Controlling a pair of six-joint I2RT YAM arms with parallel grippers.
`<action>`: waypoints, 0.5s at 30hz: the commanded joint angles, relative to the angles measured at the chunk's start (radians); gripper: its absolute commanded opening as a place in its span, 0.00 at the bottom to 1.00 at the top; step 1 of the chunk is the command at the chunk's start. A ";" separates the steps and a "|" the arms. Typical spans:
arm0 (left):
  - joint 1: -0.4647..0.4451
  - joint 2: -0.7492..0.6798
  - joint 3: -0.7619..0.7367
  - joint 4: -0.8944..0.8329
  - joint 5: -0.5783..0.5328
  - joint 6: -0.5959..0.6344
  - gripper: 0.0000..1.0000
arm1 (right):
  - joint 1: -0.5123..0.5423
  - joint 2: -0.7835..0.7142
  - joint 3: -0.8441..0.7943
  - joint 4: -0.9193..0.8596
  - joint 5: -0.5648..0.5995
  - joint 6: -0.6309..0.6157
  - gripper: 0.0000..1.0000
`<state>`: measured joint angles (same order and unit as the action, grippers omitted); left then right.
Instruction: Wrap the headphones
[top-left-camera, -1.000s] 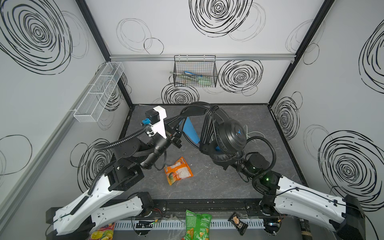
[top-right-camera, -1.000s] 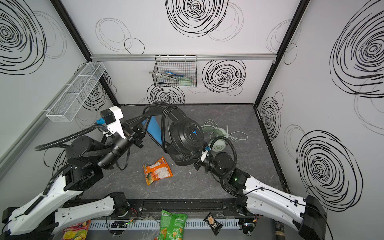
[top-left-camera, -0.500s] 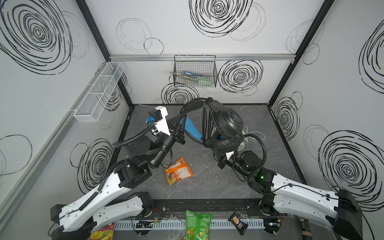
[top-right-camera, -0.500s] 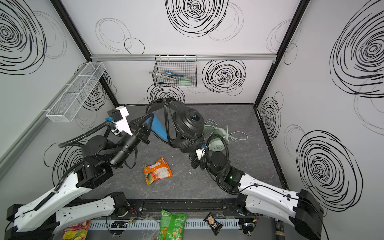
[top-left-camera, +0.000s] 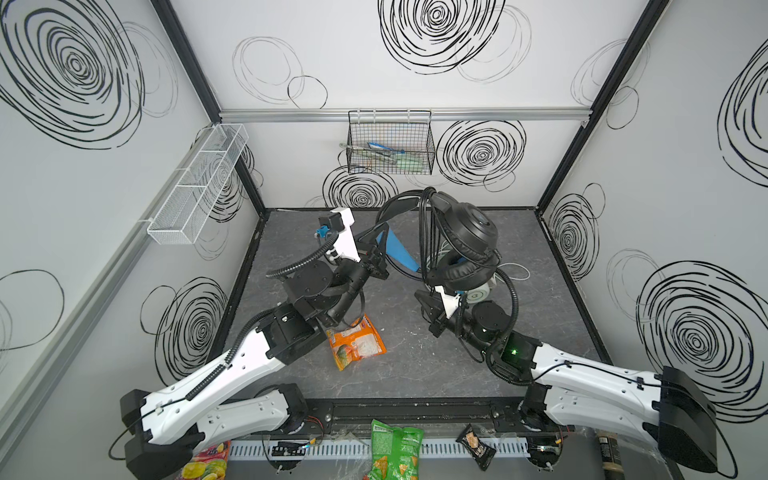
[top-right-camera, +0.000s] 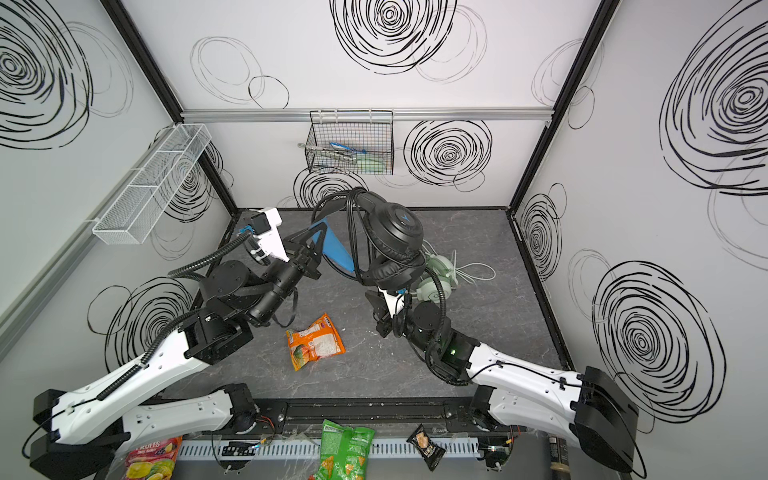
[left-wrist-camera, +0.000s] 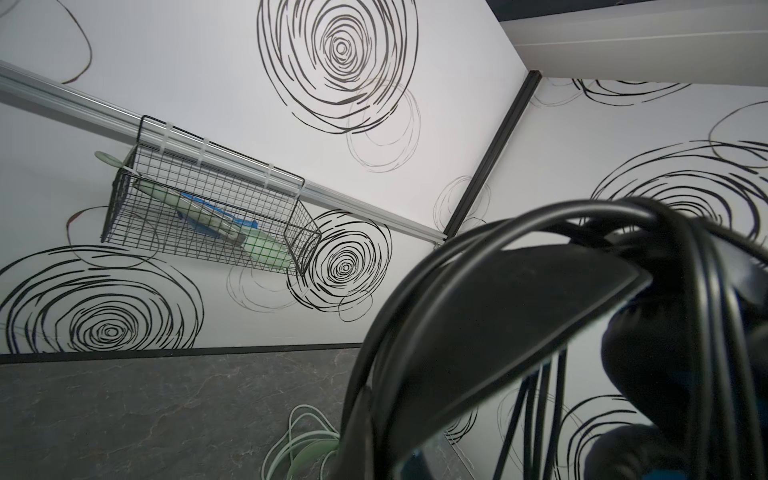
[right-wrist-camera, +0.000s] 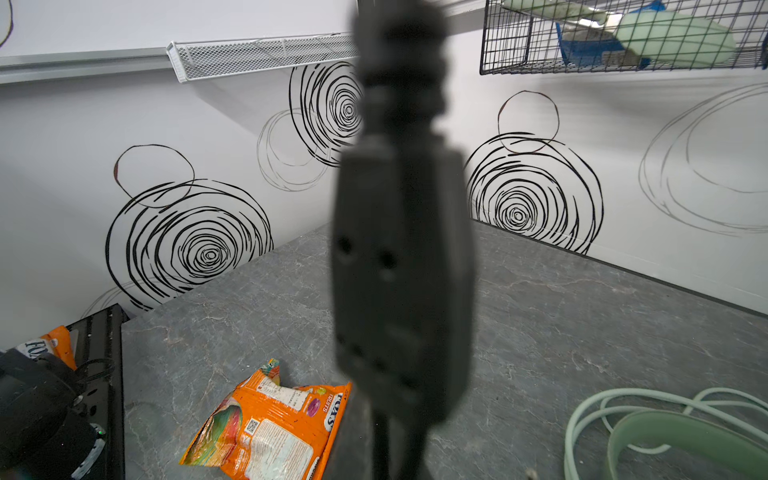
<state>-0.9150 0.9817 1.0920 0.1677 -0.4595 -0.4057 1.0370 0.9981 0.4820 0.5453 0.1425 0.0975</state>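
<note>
The left arm (top-left-camera: 232, 365) reaches up and its hand (top-left-camera: 379, 259) is clamped on the band of the black headphones (top-left-camera: 469, 232). The right hand (top-left-camera: 424, 301) is closed just below them, fingers pointing roughly level.

You'll see a black headset (top-left-camera: 467, 232) with blue inner cups beyond the orange snack bag (top-left-camera: 357, 343); the pale mint-green headset (top-right-camera: 434, 286) lies right of that bag. The table (top-left-camera: 415, 374) is grey, marbled; the walls (top-left-camera: 353, 50) white with black scribbled spirals.
</note>
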 joint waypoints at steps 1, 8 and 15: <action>0.013 0.004 0.081 0.185 -0.159 -0.059 0.00 | 0.014 0.015 0.021 0.021 0.016 0.021 0.00; 0.086 0.061 0.085 0.189 -0.154 -0.129 0.00 | 0.033 0.037 0.026 0.031 0.037 0.026 0.00; 0.120 0.118 0.096 0.185 -0.247 -0.114 0.00 | 0.047 0.042 0.036 0.025 0.061 0.012 0.00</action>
<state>-0.8200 1.1030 1.1080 0.1661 -0.6125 -0.4572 1.0679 1.0309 0.4927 0.5682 0.1902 0.1085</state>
